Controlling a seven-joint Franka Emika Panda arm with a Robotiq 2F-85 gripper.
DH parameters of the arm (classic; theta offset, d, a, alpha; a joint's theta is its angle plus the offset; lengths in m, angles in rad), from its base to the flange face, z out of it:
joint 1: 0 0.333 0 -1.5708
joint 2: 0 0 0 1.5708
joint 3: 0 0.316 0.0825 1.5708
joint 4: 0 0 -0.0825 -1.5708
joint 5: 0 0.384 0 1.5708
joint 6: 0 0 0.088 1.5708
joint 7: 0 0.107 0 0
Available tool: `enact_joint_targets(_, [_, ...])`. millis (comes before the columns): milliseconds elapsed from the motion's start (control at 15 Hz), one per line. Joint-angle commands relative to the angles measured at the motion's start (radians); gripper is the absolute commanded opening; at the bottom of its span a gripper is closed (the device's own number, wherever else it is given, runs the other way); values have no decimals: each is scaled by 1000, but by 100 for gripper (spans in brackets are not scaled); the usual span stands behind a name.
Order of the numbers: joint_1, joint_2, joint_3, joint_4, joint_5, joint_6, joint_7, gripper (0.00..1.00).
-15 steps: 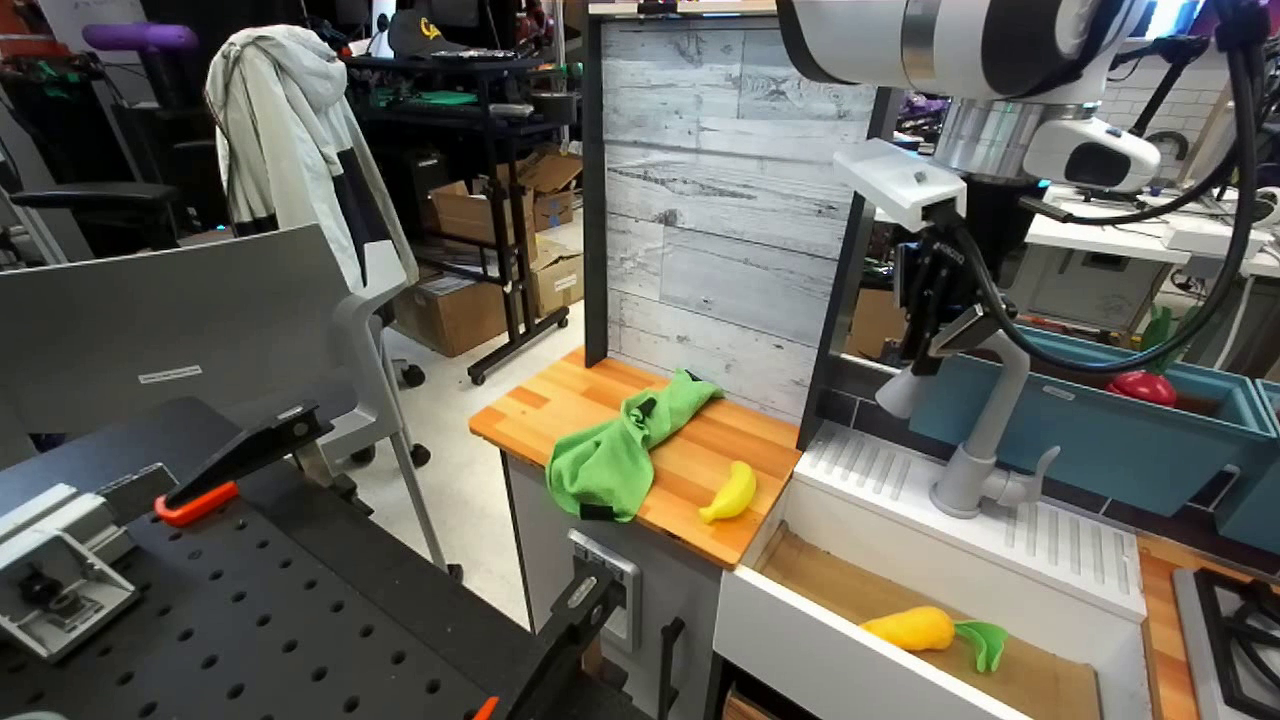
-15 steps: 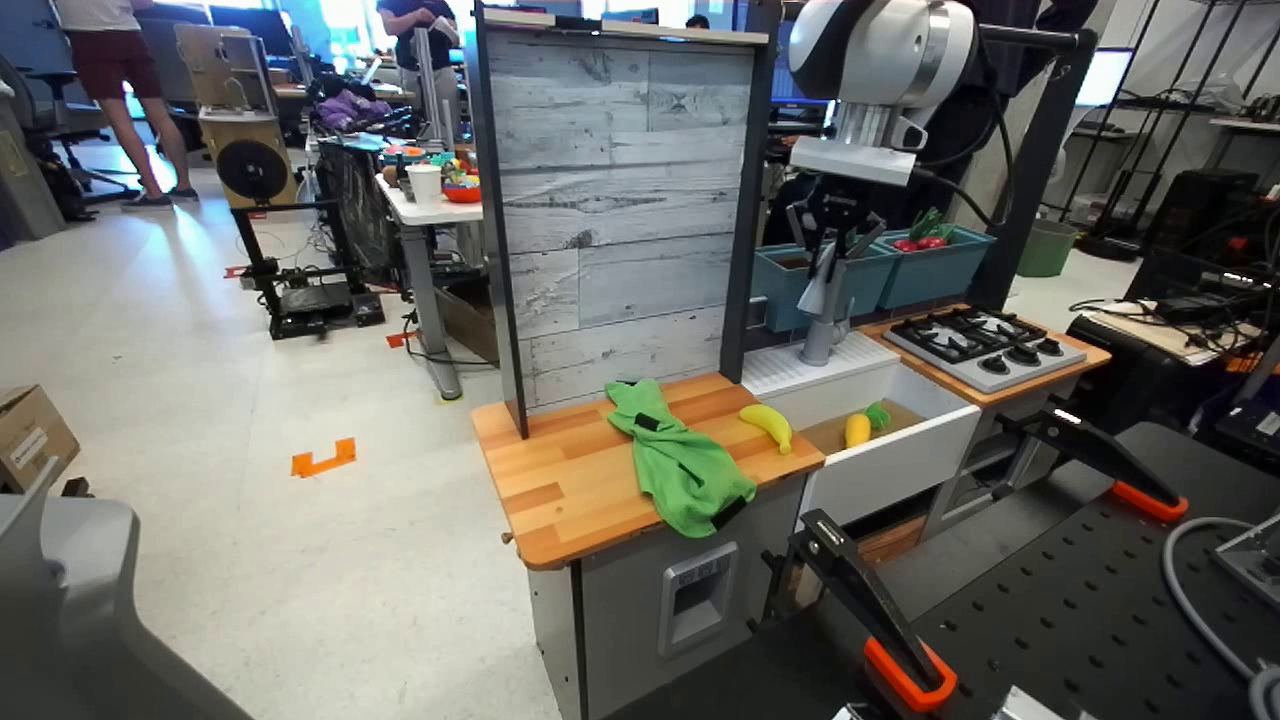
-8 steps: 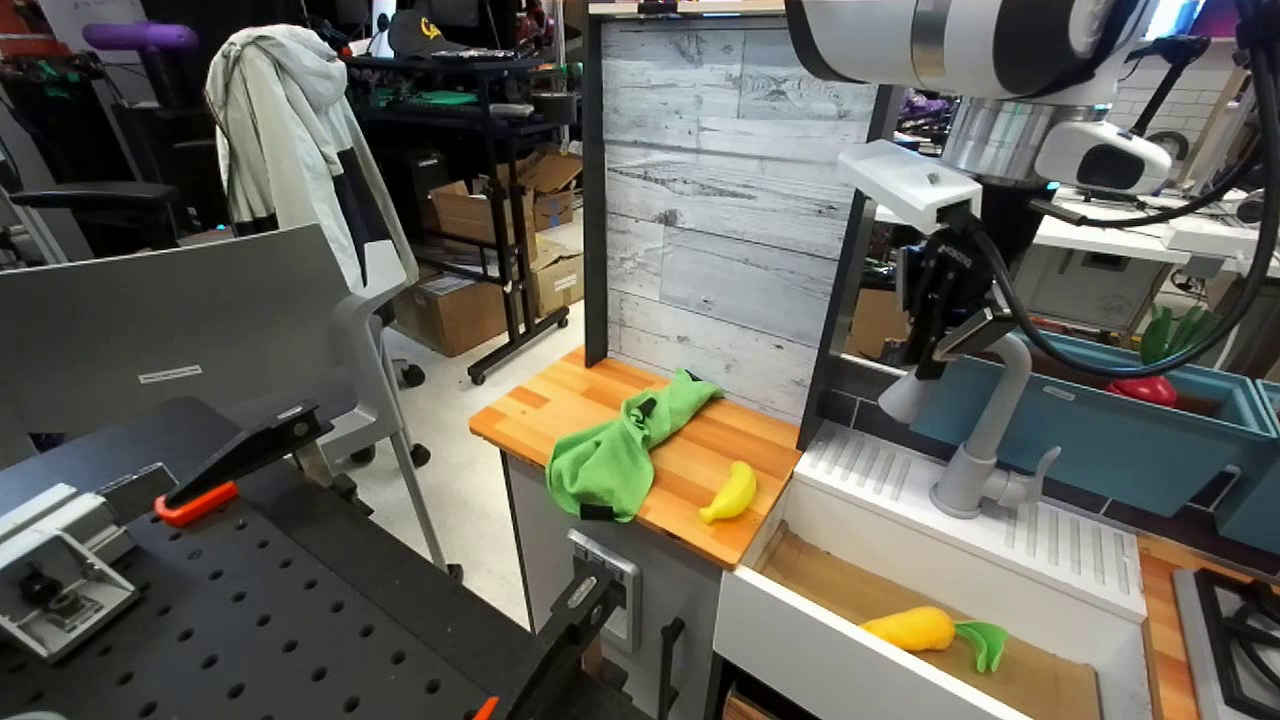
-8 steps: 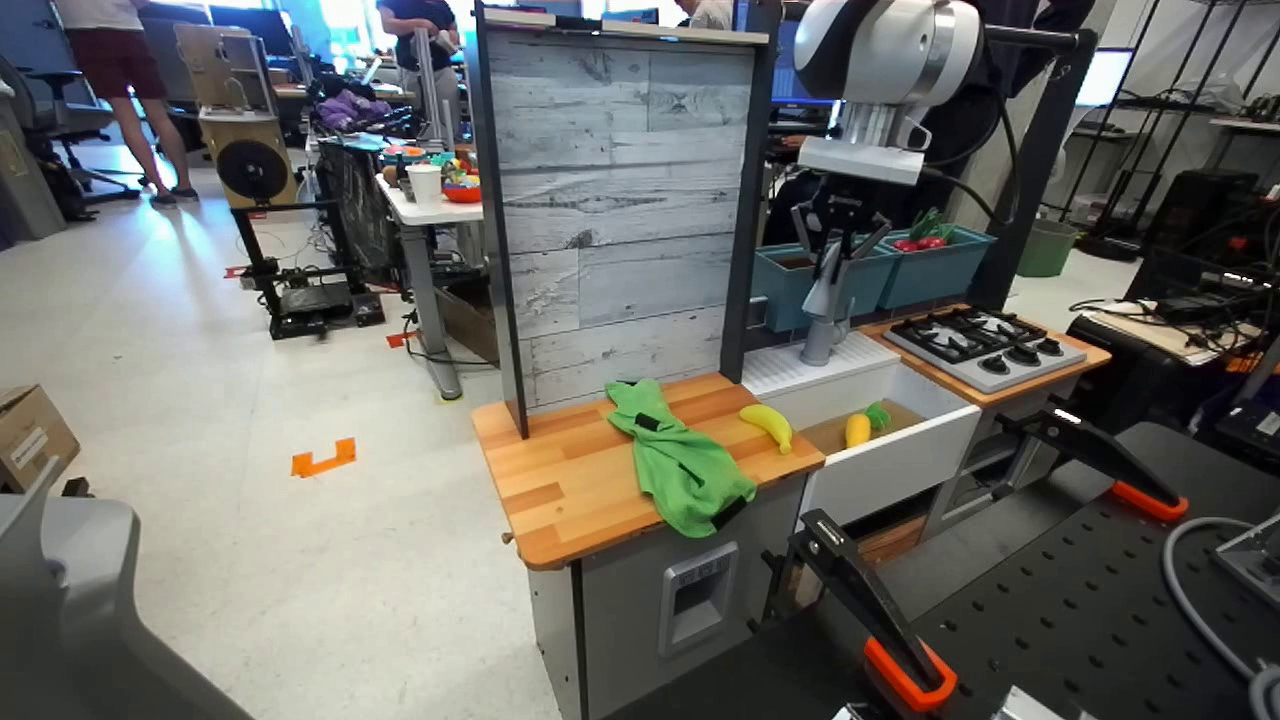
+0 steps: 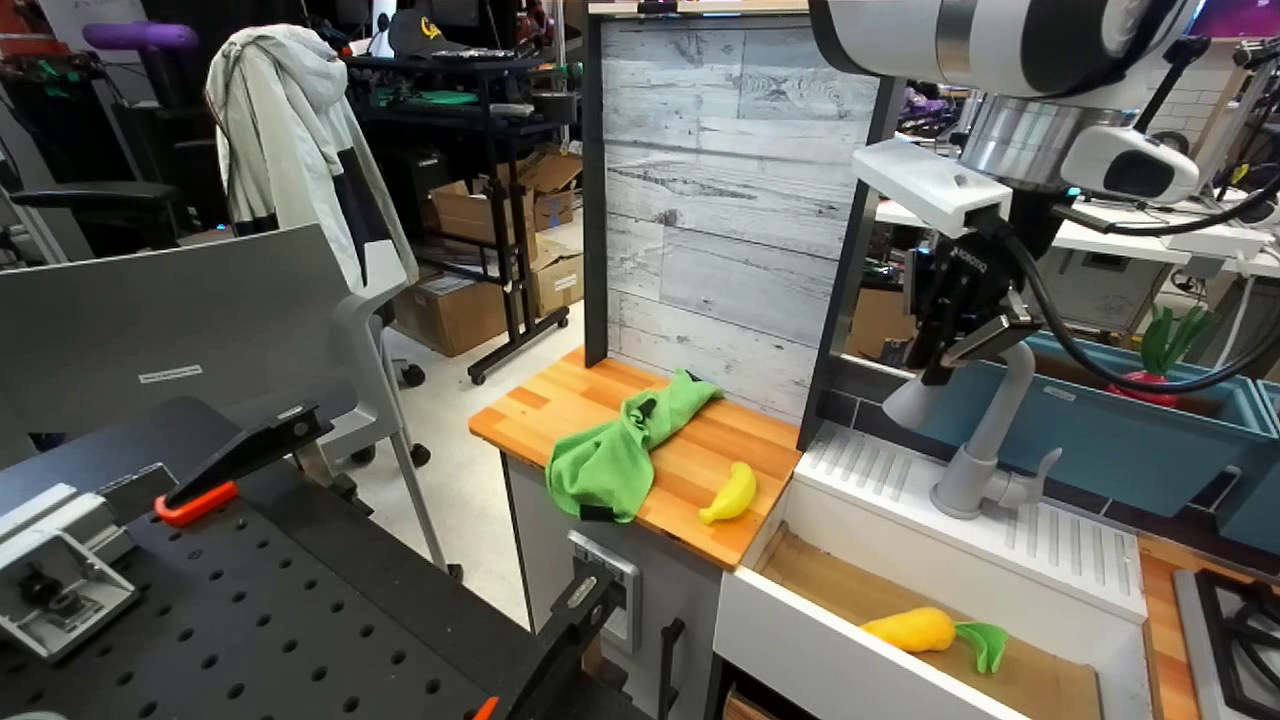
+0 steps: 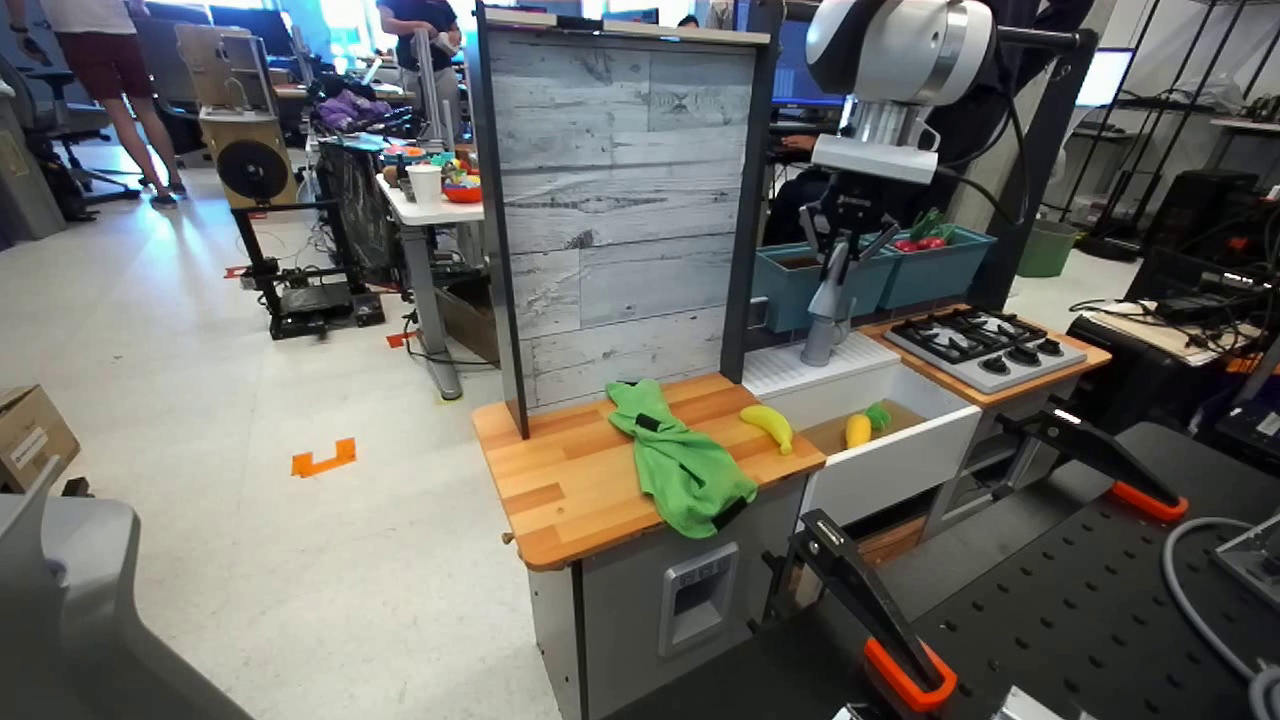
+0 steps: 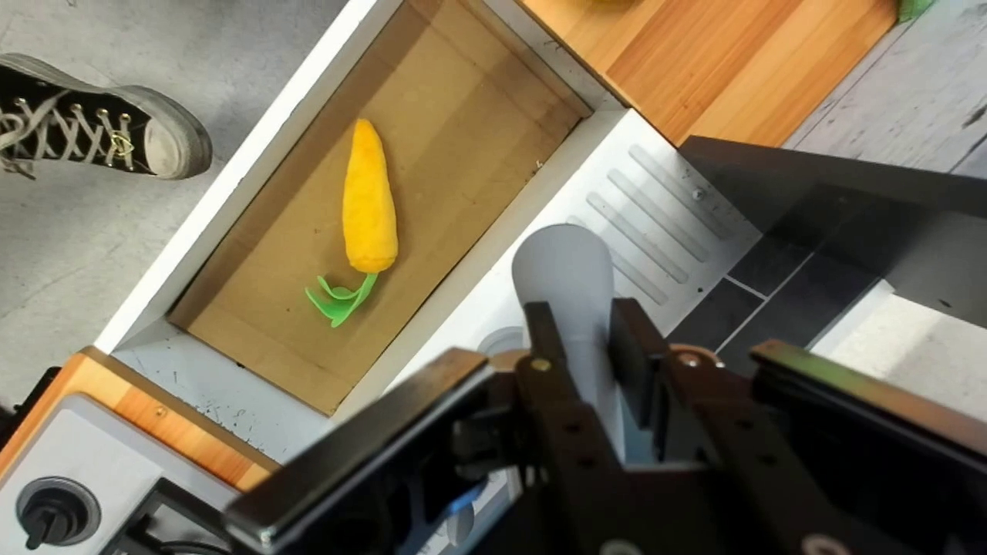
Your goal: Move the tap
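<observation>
Shifted slightly rightward, upper right of both exterior views: gripper (image 7: 584, 317), clamped on tap (image 5: 997, 410). Step, apparently: swinging tap. Next: open grip, release it.

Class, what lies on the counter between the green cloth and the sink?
A yellow banana lies between the green cloth and the sink; both exterior views show it.
</observation>
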Motion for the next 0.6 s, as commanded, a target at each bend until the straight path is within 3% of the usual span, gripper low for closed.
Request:
enact_joint_targets(0, [-55, 24, -22, 1, -16, -29, -27, 6])
enact_joint_targets(533, [-81, 25, -21, 1, 32, -37, -24, 6])
